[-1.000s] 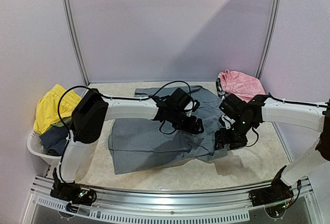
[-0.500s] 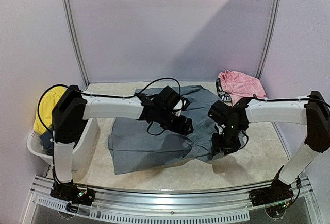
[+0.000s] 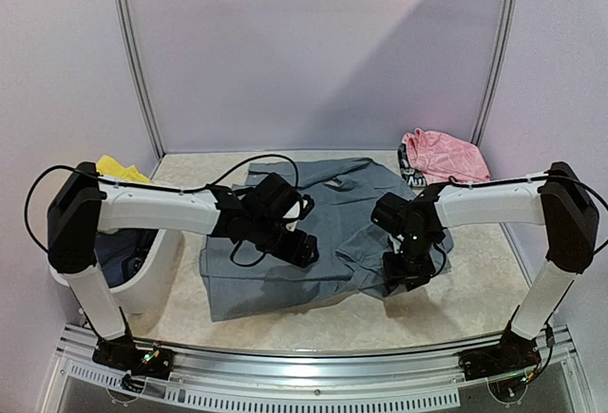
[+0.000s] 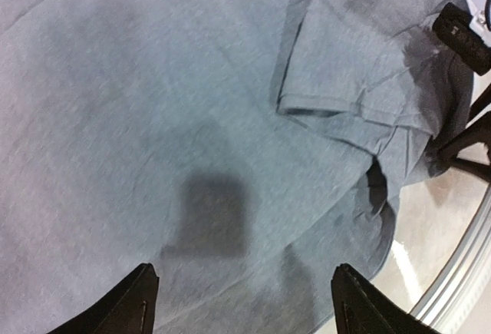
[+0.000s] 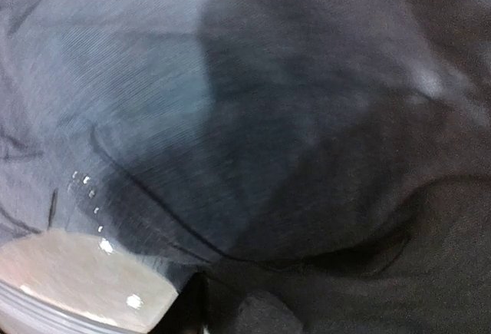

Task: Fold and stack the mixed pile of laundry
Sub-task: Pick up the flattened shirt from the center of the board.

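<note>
Judging progress as early: all we can see stacked yet is a pink piece on a black-and-white one. Shirt (image 3: 256,285) lies spread, mostly flat, mid-table (image 3: 475,285), with a sleeve (image 4: 345,73) doubled over its body on the right side and creases along the near-right hem. Left gripper (image 3: 299,247) hovers just above the shirt's middle, fingers wide apart, nothing between them. Right gripper (image 3: 404,275) is down on the shirt's near-right edge; its wrist view is blurred and filled with cloth, so we cannot tell whether it has pinched the fabric. Pink piece (image 3: 445,155) sits bunched in the far-right corner, close beside the shirt's far-right edge. Yellow shorts (image 3: 119,167) and a dark blue item (image 3: 119,247) lie in the tub (image 3: 152,266) at left. Our reading: the shirt's first fold is being set up; the tub's garments are left to do, and a small stack exists at far right.
</note>
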